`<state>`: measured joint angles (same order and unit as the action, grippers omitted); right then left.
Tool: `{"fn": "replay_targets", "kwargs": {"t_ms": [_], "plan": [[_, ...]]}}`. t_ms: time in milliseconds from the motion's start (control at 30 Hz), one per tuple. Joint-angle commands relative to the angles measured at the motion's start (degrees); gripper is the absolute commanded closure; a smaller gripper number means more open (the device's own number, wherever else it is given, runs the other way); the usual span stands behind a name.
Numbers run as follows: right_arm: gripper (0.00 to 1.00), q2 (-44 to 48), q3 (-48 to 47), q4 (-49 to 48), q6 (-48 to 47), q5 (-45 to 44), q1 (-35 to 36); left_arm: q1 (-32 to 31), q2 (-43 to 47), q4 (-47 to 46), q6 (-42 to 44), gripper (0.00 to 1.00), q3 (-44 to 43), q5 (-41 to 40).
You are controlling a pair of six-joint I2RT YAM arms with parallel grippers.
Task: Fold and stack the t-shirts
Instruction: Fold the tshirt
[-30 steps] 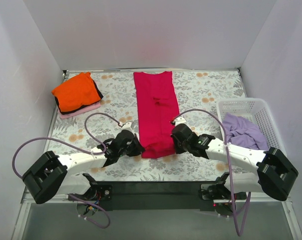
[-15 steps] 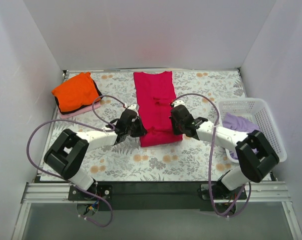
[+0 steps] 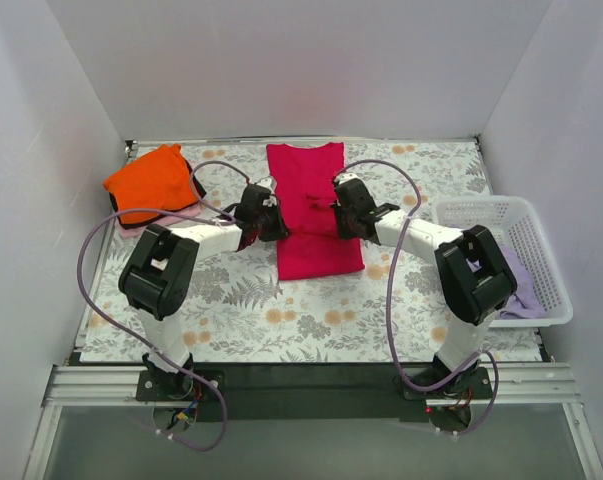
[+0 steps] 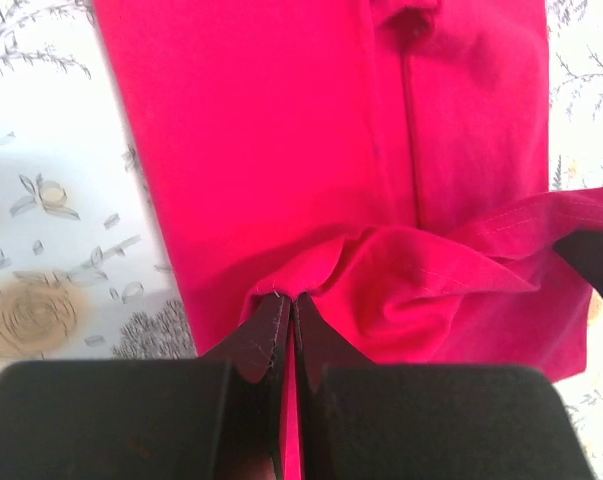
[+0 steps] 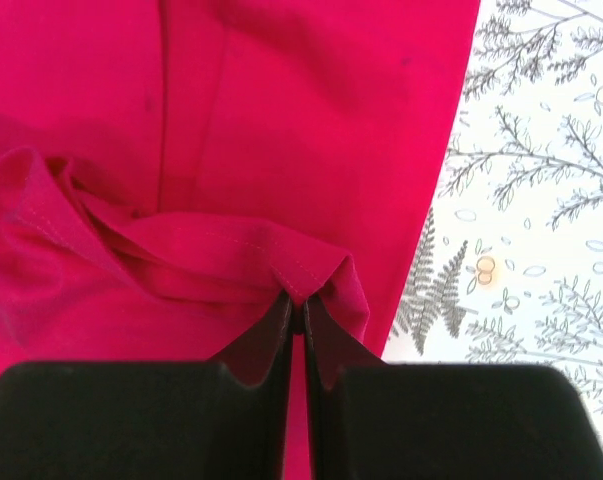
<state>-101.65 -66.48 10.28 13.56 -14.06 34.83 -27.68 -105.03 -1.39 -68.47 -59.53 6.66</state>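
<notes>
A crimson t-shirt (image 3: 316, 215) lies lengthwise in the middle of the table, narrowed to a strip, with its near hem lifted and doubled over toward the far side. My left gripper (image 3: 272, 224) is shut on the hem's left corner (image 4: 281, 285). The right gripper (image 3: 343, 219) pinches the right corner (image 5: 303, 285). In both wrist views the shirt (image 4: 261, 130) (image 5: 311, 110) spreads flat beyond the bunched fold. A folded orange t-shirt (image 3: 153, 182) rests on a pale pink t-shirt (image 3: 131, 229) at the far left. A lavender t-shirt (image 3: 526, 296) lies in the basket.
A white lattice basket (image 3: 486, 207) stands at the right edge, close to the right arm's elbow. The floral tablecloth (image 3: 311, 315) covers the table. White walls close in the back and both sides. Purple cables loop off both arms.
Both grippers have travelled from the near part of the table toward the far side, carrying the crimson shirt's near hem over the rest of it, so the shirt now looks shorter.
</notes>
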Motion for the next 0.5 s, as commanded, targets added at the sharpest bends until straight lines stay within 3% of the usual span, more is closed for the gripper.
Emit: {"fn": "replay_targets", "kwargs": {"t_ms": [0,467], "plan": [[0.99,-1.62,-4.01,-0.88,-2.13,0.36,-1.34,1.57,-1.13,1.12,2.28,1.00,-3.57,1.43],[0.99,-7.69,-12.62,1.40,-4.60,0.97,-4.42,4.48,-6.67,3.15,3.60,1.00,-11.84,2.92]]}}
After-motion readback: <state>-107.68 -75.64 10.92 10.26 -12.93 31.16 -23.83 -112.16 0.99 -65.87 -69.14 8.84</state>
